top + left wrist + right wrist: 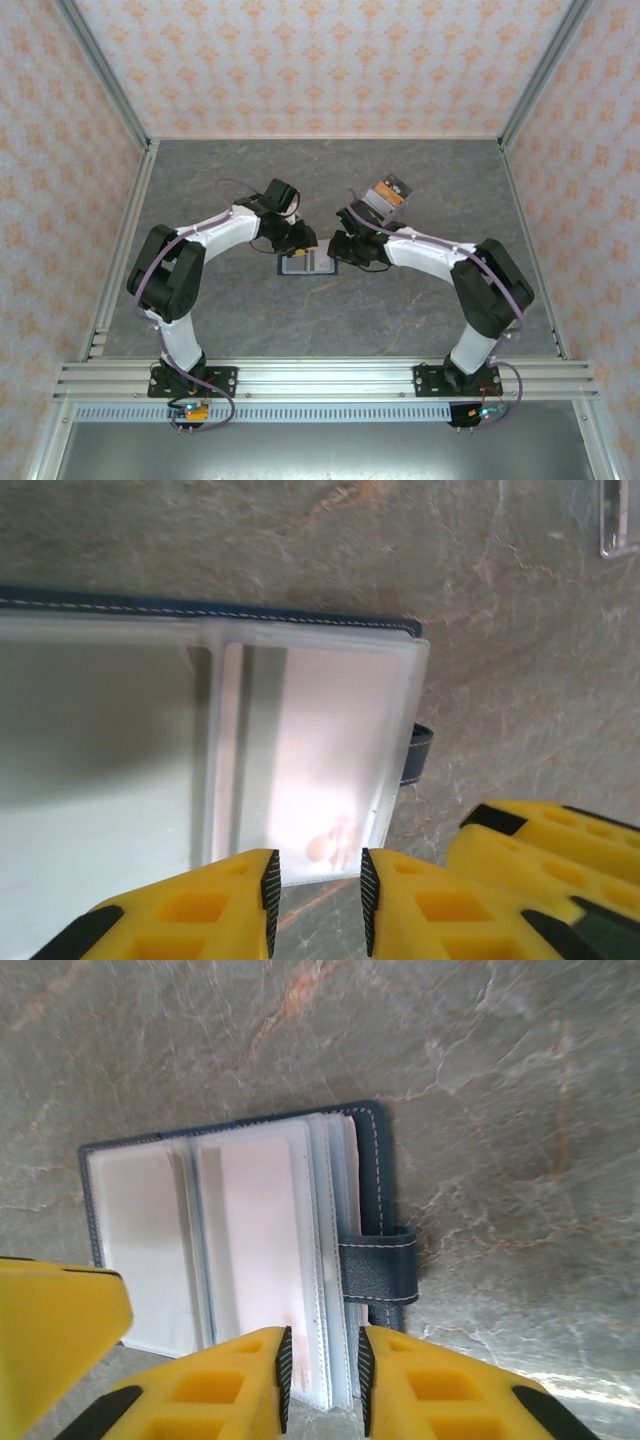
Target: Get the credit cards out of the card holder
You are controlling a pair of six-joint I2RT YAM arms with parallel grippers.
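Note:
The navy card holder lies open on the table between both grippers, its clear sleeves spread out. A pale pinkish credit card sits inside one sleeve. My left gripper hovers at the sleeve's near edge, open, with that edge and table showing between its pads. My right gripper is open, its jaws straddling the edge of the stacked sleeves beside the closure tab, with small gaps on both sides. From above, the left gripper and the right gripper nearly meet over the holder.
A fanned pile of loose cards lies behind the right arm. The right gripper's yellow fingers crowd the left wrist view. Papered walls and metal rails enclose the grey stone-look table.

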